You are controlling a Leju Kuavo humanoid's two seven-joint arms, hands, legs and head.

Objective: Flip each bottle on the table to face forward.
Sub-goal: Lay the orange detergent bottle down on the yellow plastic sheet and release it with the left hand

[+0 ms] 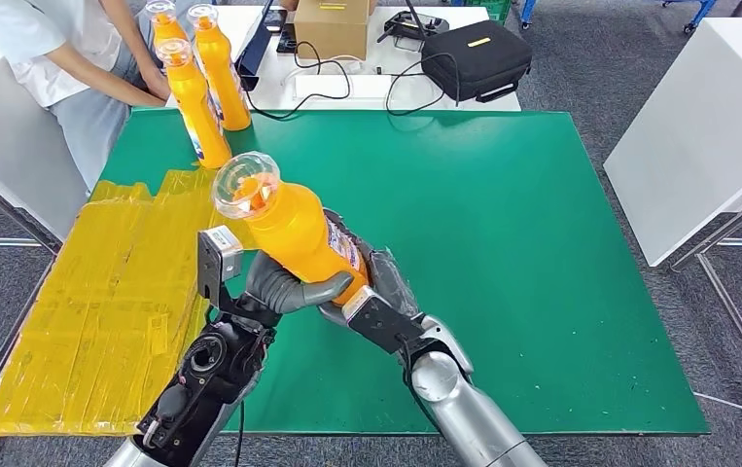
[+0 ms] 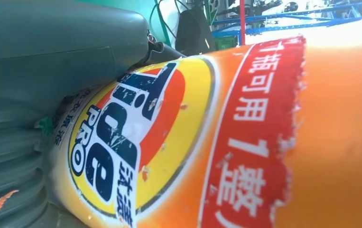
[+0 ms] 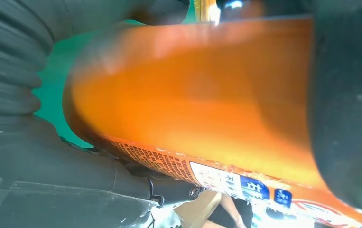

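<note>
An orange detergent bottle [image 1: 294,226] with a clear cap is held tilted above the green mat [image 1: 503,224], cap toward the yellow sheet. My left hand [image 1: 284,289] wraps its lower body from the left, and my right hand [image 1: 371,292] grips it from the right and below. The left wrist view has the bottle [image 2: 226,142] close up, its round blue, yellow and red label turned to that camera. In the right wrist view the plain orange side of the bottle [image 3: 193,104] carries small print. Three more orange bottles [image 1: 198,107] stand upright at the mat's far left corner.
A yellow sheet [image 1: 104,292] covers the table's left part. A person [image 1: 65,58] sits at the far left with a hand by the standing bottles. Behind the mat lie a cardboard box [image 1: 333,27], a black case [image 1: 474,58] and cables. A white table [image 1: 707,117] stands to the right.
</note>
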